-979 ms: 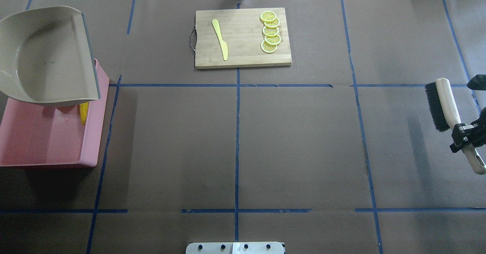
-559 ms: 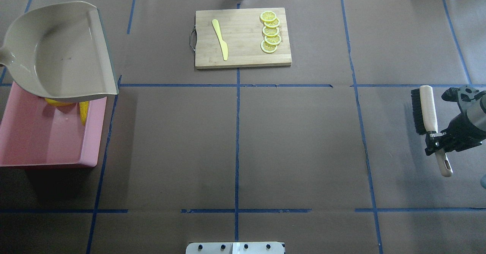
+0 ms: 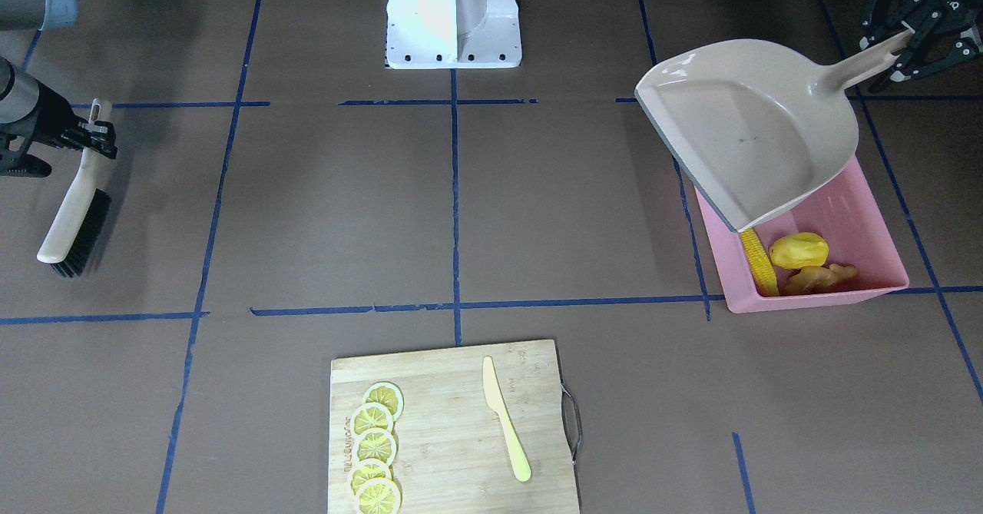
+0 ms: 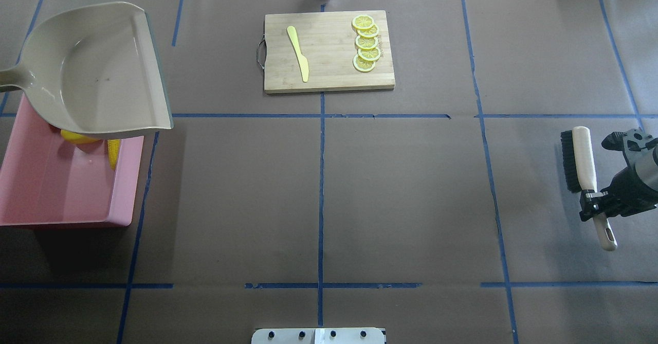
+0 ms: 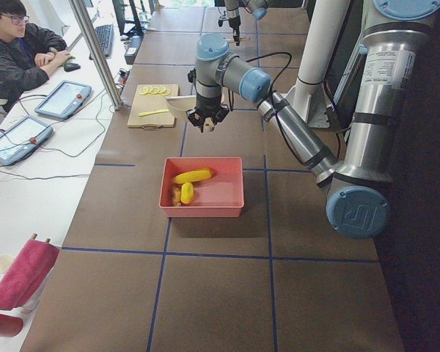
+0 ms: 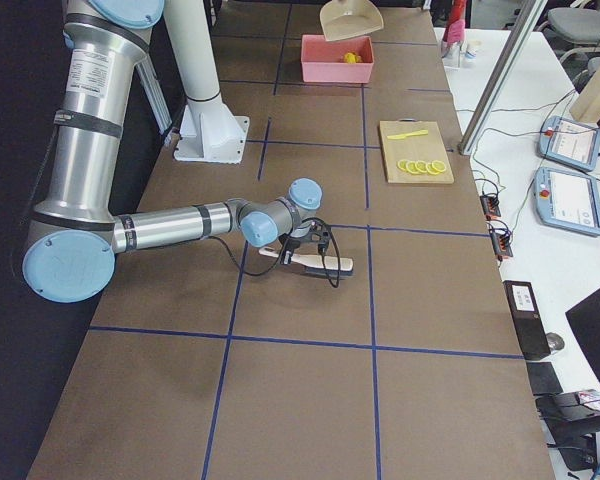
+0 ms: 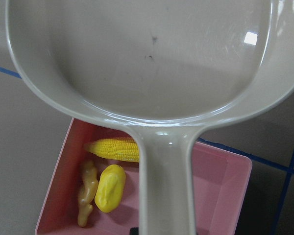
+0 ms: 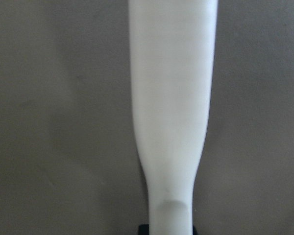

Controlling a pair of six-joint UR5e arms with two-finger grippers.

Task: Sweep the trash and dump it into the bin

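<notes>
Trash: the corn cob (image 3: 759, 262), the yellow oval lump (image 3: 799, 250) and the ginger root (image 3: 820, 277) all lie in the bin (image 4: 56, 189), bunched at its far end. The cob lies along the wall on the table-centre side.
Bin: stands at the table's left edge. By my reading the dump is done and only putting the tools down is left.
Dustpan: the beige dustpan (image 3: 756, 134) is empty and hangs tilted over the bin's far end. Its lip reaches out past the bin's wall toward the table centre.
Left gripper: the left gripper (image 3: 902, 49) is clamped on the very tip of the dustpan's handle, though its fingers are hard to make out.
Risk, pan: held that far out, the pan could twist in the jaws. Brought down carelessly, it could catch the bin's rim and shove or tip the bin, spilling the toys.
Brush: the hand brush (image 4: 581, 159) is at the right side, bristles turned toward the table centre.
Right gripper: the right gripper (image 4: 596, 200) is closed around the brush handle near its end. I cannot tell whether the brush touches the table.
Risk, brush: released above the surface, it may bounce or roll.
Risk, board: the lemon slices (image 4: 366, 43) and knife (image 4: 298, 53) on the cutting board (image 4: 329, 76) at the far middle are not trash, so a further sweep there would be a mistake.
</notes>
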